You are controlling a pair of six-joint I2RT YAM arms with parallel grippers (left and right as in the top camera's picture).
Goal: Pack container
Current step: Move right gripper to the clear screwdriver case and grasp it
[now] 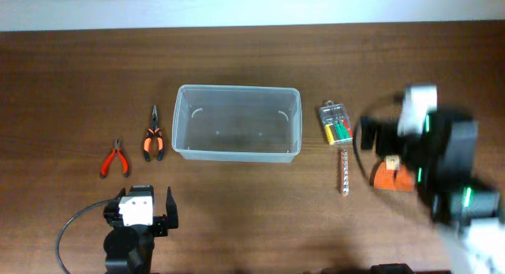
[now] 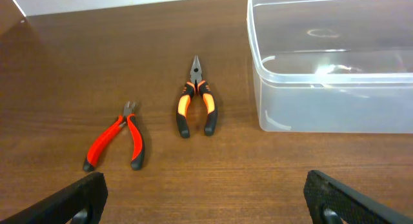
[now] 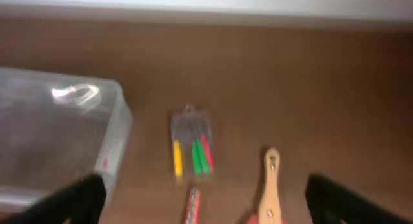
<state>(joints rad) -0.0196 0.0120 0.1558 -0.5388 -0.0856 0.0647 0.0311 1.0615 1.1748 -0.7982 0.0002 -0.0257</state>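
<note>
1. The brown wooden table (image 1: 71, 61) fills the whole floor of the scene. I take its far edge, by the pale wall, as 12 o'clock.
2. The clear plastic container (image 1: 237, 154) stands upright and open-topped near the middle of the table, a little toward 12. Its long side runs from 9 to 3, and the wood shows through its floor.
3. The right gripper (image 3: 203, 208) is at about 3 o'clock from the container, well apart from it. Its arm is smeared in the overhead view. The wrist view shows its two dark fingers (image 3: 71, 201) spread wide, with nothing between them.
4. The left gripper (image 2: 210, 201) sits low at about 7 o'clock from the container, near the table's front edge and pointing toward 12. Its jaws also stand apart and hold nothing.
5. An orange tool with a pale wooden handle (image 1: 389, 178) lies under the right arm at about 4 o'clock. It is partly hidden, and I cannot tell what kind of tool it is.
6. The orange-and-black pliers (image 2: 197, 108) lie at 9 o'clock, just beside the container's short wall, with the nose toward 12.
7. The red pliers (image 2: 116, 140) lie further out at 8 o'clock, near the first pair but not touching it.
8. A small clear case (image 3: 191, 143) holding yellow, green and red pieces lies at 3 o'clock, just beside the container.
9. A thin metal strip (image 1: 345, 171) lies at 6 o'clock from that case.
</note>
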